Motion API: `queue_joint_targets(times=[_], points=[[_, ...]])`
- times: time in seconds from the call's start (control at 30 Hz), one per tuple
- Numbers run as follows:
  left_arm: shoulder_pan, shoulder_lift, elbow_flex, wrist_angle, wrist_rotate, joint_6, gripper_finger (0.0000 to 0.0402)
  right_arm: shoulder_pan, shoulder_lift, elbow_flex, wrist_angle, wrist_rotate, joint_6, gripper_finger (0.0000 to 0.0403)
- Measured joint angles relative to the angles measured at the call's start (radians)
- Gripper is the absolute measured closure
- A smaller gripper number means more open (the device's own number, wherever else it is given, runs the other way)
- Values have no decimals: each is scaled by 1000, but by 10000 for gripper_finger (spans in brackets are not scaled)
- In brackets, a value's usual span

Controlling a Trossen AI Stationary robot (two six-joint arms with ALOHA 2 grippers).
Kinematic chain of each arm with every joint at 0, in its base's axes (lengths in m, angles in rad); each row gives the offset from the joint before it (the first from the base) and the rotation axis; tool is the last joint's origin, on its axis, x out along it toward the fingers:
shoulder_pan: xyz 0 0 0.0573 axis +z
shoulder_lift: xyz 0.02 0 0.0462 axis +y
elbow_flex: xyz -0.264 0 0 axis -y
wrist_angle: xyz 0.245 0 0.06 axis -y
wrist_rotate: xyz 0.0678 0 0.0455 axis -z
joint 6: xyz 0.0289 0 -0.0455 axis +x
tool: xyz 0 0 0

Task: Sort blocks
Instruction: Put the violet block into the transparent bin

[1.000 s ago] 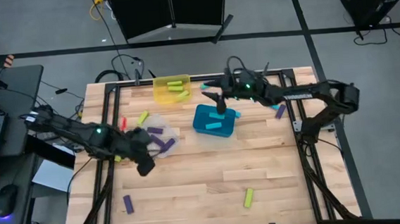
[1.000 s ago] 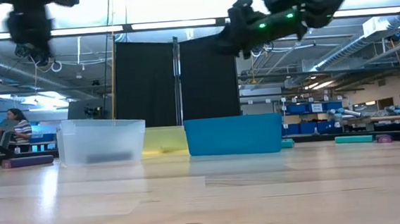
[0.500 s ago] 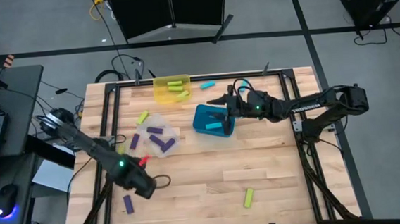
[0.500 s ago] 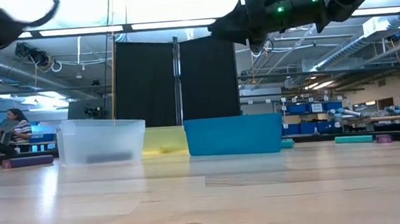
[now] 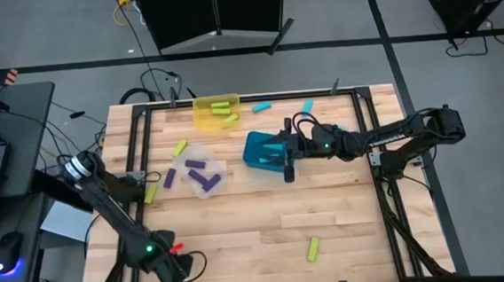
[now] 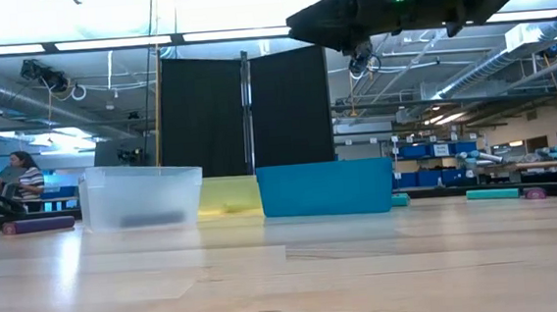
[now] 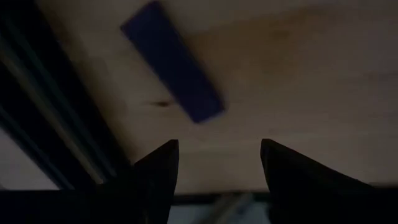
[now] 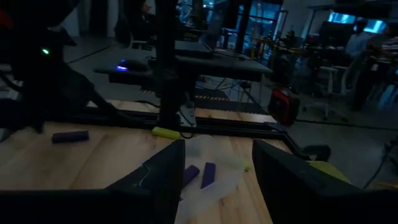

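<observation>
The wooden table [image 5: 347, 223] is carrying three bins, and both arms are reaching over it. The teal bin [image 5: 261, 149] is sitting just beside the right gripper [image 5: 289, 161], on the side toward the left arm, with cyan blocks lying inside it. The clear bin [image 5: 202, 168] is lying farther out past the teal bin from that gripper, with purple blocks [image 5: 203, 173] resting in it, and the yellow bin [image 5: 215, 113] is standing toward the table's far edge with yellow-green blocks [image 5: 224, 110] inside. The right gripper is hovering above the teal bin's edge with its fingers [image 8: 163, 180] standing apart and nothing between them. The left gripper [image 5: 174, 271] is hanging low at the table's near left corner, well apart from all three bins; its fingers [image 7: 158, 174] are spread with a bare gap between them, gripping nothing. A purple block [image 7: 172, 61] is lying flat on the wood just ahead of the left gripper's fingertips, not touching them. A lone yellow-green block [image 5: 314, 249] is lying near the front edge, well off to the right of the left gripper. Two cyan blocks [image 5: 261, 107] are resting beyond the right gripper toward the far edge, and another yellow-green block [image 5: 180, 149] is lying beside the clear bin.
</observation>
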Motion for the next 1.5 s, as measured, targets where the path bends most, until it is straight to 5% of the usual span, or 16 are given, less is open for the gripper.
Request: queue_joint_targets(times=[0.57, 1.17, 1.5], points=[[-38, 53, -5, -96, -78, -12, 166, 71, 0, 0, 0, 0, 34, 204], [-55, 48, -116, 68, -142, -9, 167, 76, 1, 0, -2, 12, 61, 204], [-80, 50, -116, 74, -204, 44, 212, 74, 1, 1, 0, 31, 60, 204]])
